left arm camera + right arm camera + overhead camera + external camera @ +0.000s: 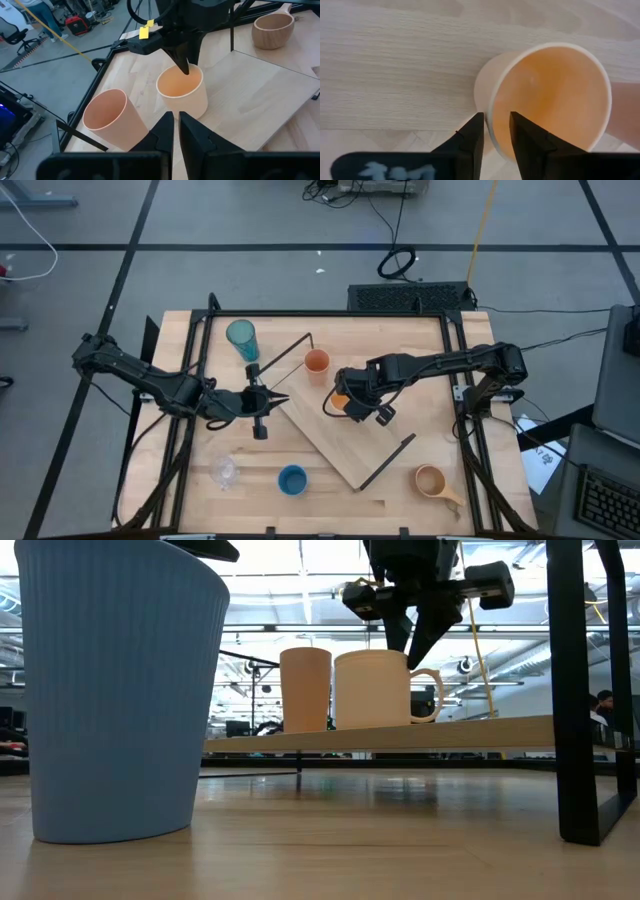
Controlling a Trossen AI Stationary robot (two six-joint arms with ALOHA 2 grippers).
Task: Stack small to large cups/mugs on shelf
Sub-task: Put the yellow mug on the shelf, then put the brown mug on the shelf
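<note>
Six vessels are counted on the table, all seen empty. Two stand on the light-wood shelf [345, 435]: the smooth small orange cup [317, 362] and the orange handled mug [343, 402]. The mug's rim is straddled by the slightly parted fingers of the right gripper [494, 131]. The left gripper [175, 131] is held nearly closed, gripping nothing, beside the shelf's end. The ribbed teal tumbler [241, 338], blue cup [292, 479], clear glass [224, 472] and tan handled mug [432, 481] are set apart on the tabletop.

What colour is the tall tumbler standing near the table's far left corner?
Teal; the tall tumbler shows best in the high view.
</note>
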